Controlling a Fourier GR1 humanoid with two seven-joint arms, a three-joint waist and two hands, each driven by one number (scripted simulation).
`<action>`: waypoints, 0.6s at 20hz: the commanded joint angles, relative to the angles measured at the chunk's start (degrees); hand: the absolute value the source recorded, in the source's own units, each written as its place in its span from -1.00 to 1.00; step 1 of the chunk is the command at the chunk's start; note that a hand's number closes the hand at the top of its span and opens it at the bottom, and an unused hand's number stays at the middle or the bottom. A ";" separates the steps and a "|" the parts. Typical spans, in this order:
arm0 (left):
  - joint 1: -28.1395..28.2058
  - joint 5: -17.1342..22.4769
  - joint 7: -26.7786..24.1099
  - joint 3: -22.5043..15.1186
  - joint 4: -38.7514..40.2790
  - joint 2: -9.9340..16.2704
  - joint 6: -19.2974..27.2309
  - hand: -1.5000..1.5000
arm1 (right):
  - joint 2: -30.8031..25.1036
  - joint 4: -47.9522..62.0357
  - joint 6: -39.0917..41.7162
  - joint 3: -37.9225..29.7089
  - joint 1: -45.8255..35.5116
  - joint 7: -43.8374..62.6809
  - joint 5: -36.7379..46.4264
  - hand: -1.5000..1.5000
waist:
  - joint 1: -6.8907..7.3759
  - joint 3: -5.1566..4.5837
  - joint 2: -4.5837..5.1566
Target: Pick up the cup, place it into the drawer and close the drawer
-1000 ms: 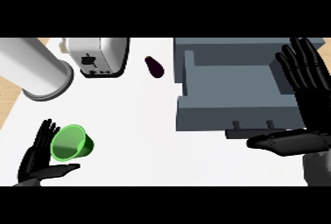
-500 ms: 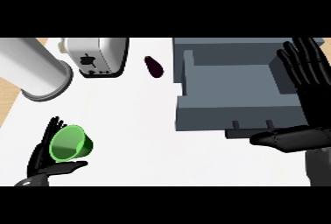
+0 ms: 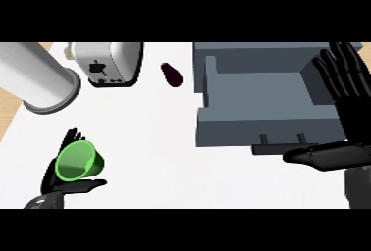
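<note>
- The green cup [image 3: 78, 161] is at the lower left of the white bench [image 3: 152, 142], tipped so its open mouth faces up and left, and it sits at the left hand [image 3: 64, 184].
- That left hand is open around the cup, not yet grasping it: its fingers rise behind the rim and its thumb stretches out straight on the near side.
- The grey drawer [image 3: 267, 105] stands pulled open at the right of the bench, well apart from the cup, with its handle [image 3: 279, 147] at the near edge.
- The right hand [image 3: 346, 98] shows at the right edge beside the drawer, released, with fingers straight and pointing up and the thumb lying just beside the handle.
- A dark purple eggplant [image 3: 172, 74] lies on the bench between the drawer and a silver toaster [image 3: 109, 62].
- A large grey cylinder [image 3: 36, 78] lies tilted at the upper left, near the toaster.
</note>
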 commanded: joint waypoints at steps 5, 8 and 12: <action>-0.35 -0.35 -11.16 -0.79 -4.31 -2.18 -2.23 1.00 | -0.07 -2.04 -0.72 0.13 1.19 1.71 0.59 -1.00 | -0.02 0.03 -0.22; -1.03 -0.12 -12.80 0.80 -5.09 -1.87 6.47 1.00 | 0.84 -0.21 -1.84 1.83 -1.72 2.12 2.30 -1.00 | 0.24 -0.02 0.03; -0.81 1.87 -14.88 2.24 -6.77 -2.28 2.53 1.00 | 0.56 1.63 -2.13 0.23 -2.68 2.12 1.43 -1.00 | 0.94 0.10 -0.21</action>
